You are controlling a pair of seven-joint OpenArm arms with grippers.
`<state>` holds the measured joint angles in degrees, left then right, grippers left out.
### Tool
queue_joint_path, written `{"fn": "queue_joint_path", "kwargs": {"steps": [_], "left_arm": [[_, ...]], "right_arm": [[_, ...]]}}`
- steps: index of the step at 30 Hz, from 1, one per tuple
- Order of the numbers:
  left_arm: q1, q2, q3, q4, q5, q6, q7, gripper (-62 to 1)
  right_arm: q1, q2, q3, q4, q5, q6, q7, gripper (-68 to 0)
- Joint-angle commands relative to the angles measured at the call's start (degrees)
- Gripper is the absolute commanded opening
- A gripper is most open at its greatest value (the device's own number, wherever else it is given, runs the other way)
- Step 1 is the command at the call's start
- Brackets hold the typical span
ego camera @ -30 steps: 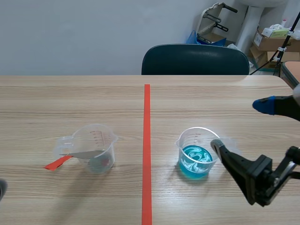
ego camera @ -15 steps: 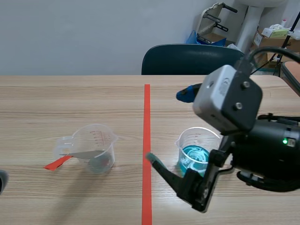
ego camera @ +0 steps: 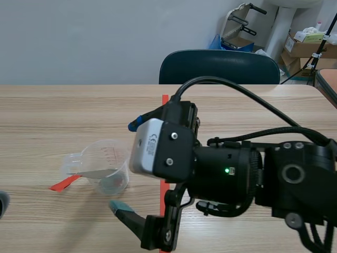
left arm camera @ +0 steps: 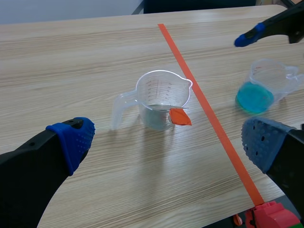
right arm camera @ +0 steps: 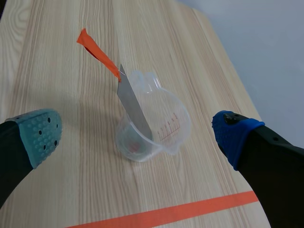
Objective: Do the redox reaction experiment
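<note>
A clear measuring beaker (ego camera: pixel 107 167) stands left of the tape line, with a metal strip (right arm camera: pixel 134 107) leaning inside it; the strip's orange-red handle (ego camera: pixel 65 183) sticks out over the rim. My right gripper (ego camera: pixel 127 164) comes across from the right and is open above and to the right of this beaker, not yet around it. In the right wrist view the beaker (right arm camera: pixel 152 124) sits ahead of the open fingers of the right gripper (right arm camera: pixel 137 130). My left gripper (left arm camera: pixel 168 135) is open, with the beaker (left arm camera: pixel 160 99) ahead of it. A second beaker with blue liquid (left arm camera: pixel 262 91) stands beyond the tape; the right arm hides it in the scene view.
An orange tape line (ego camera: pixel 165 105) runs down the table's middle. A dark chair (ego camera: pixel 218 66) stands at the far edge, with cardboard boxes (ego camera: pixel 308 47) behind it at the right. The right arm's bulk (ego camera: pixel 237 174) fills the near right of the table.
The right arm has swung from the right side across the tape line to the clear beaker, staying open. It now covers the blue beaker in the scene view.
</note>
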<state>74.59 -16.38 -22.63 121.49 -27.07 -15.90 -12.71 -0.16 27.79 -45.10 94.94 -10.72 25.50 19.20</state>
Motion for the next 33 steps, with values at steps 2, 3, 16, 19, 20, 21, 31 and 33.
{"fn": "queue_joint_path", "kwargs": {"steps": [2, 3, 16, 19, 20, 21, 31, 33], "left_arm": [[-0.2, 0.2, 0.0, 0.8, -0.1, -0.1, -1.2, 1.4], [-0.2, 0.2, 0.0, 0.8, -0.1, -0.1, -1.2, 1.4], [-0.2, 0.2, 0.0, 0.8, 0.3, -0.1, -1.2, 1.4], [-0.2, 0.2, 0.0, 0.8, 0.3, -0.1, -1.2, 1.4], [-0.2, 0.2, 0.0, 0.8, 0.3, -0.1, -1.2, 1.4], [-0.2, 0.2, 0.0, 0.8, 0.3, -0.1, -1.2, 1.4], [-0.2, 0.2, 0.0, 0.8, 0.3, -0.1, -1.2, 1.4], [-0.2, 0.2, 0.0, 0.8, 0.3, -0.1, -1.2, 1.4]], "right_arm": [[2.8, -2.7, -1.6, -2.1, -0.7, -1.9, 2.1, 0.4], [3.8, -3.6, -2.5, -3.2, -0.7, -2.2, 2.3, 0.4], [11.8, -13.3, -9.7, -13.8, -2.8, -6.3, 2.8, 0.4], [11.9, -13.9, -9.7, -14.0, -2.8, -6.3, 2.8, 0.4], [11.9, -14.0, -9.7, -14.0, -2.8, -6.6, 2.8, 0.3], [11.9, -14.0, -9.7, -14.0, -2.8, -6.7, 2.8, -2.5], [11.9, -14.0, -9.7, -14.0, -2.8, -6.7, 3.1, -46.7], [11.9, -14.0, -9.7, -14.0, -2.8, -6.7, 3.1, -54.2]]}}
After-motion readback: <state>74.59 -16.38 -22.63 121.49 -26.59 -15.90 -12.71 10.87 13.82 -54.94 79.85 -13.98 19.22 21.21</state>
